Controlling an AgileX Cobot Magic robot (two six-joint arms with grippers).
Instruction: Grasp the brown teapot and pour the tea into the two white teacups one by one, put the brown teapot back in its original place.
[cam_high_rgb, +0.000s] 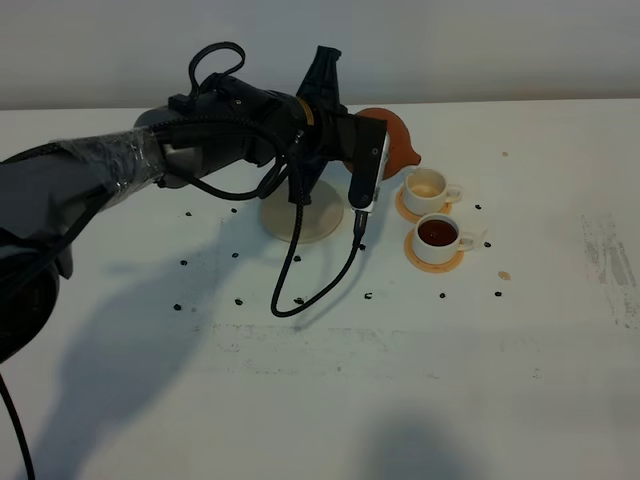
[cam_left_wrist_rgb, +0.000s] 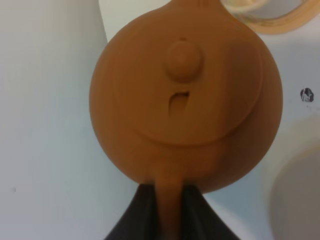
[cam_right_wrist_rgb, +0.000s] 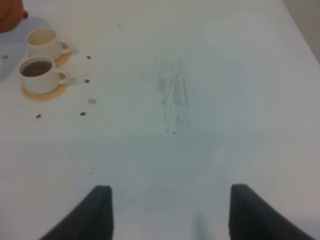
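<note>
The left claw (cam_left_wrist_rgb: 167, 210) is clamped on the brown teapot's (cam_left_wrist_rgb: 185, 95) handle, holding it above the table (cam_high_rgb: 300, 380) beside the farther teacup (cam_high_rgb: 427, 186); the right claw (cam_right_wrist_rgb: 170, 210) gapes wide, well apart.

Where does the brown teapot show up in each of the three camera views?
Exterior high: the brown teapot sits upper centre, partly hidden behind the left arm, spout toward the farther cup.
Left wrist: it fills the frame from above, lid knob central, handle pinched by the left gripper.
Right wrist: only a sliver at the top left corner.
Shared landmark: the tea-filled cup on its coaster; the left wrist view misses it.
</note>
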